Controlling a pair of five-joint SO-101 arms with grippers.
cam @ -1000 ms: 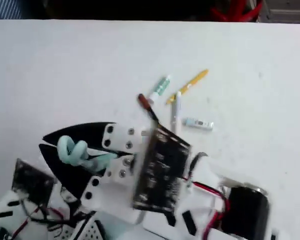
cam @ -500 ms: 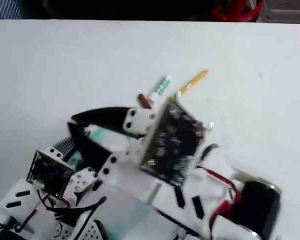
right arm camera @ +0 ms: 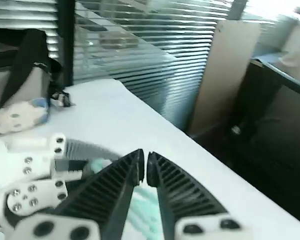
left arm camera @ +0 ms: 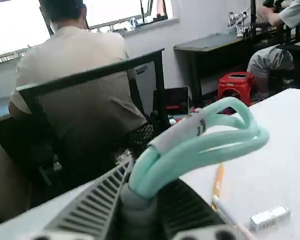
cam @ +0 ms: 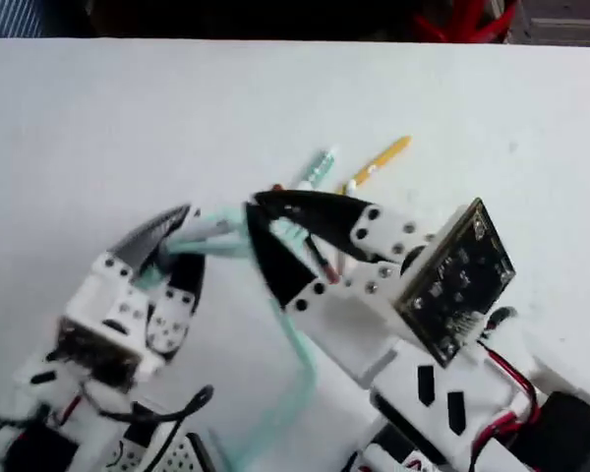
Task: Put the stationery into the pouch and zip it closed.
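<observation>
Left gripper: clamped on a rolled mint edge of the pouch. My left wrist view shows that loop seated between the jaws.

Right gripper: jaws drawn to a sliver at the tips, just beside the pouch edge the left gripper holds. In the high view, mint fabric runs between them. I judge that it holds nothing; the pouch is behind and below its tips.

The pouch stretches from the left gripper past the right one, then trails slack toward the arm bases. It appears partly lifted off the table.

Just beyond the pouch, on the side away from the arm bases, lie a green-capped marker and a yellow pen. A white eraser rests near them.

Step in hand, as I read it: opening the pouch. I can see no stationery inside it.

The next move calls for gripping the pouch with the right gripper too and spreading the edges apart to form a mouth. One gripper must then be freed to fetch the nearest item, while the other keeps the pouch steady
</observation>
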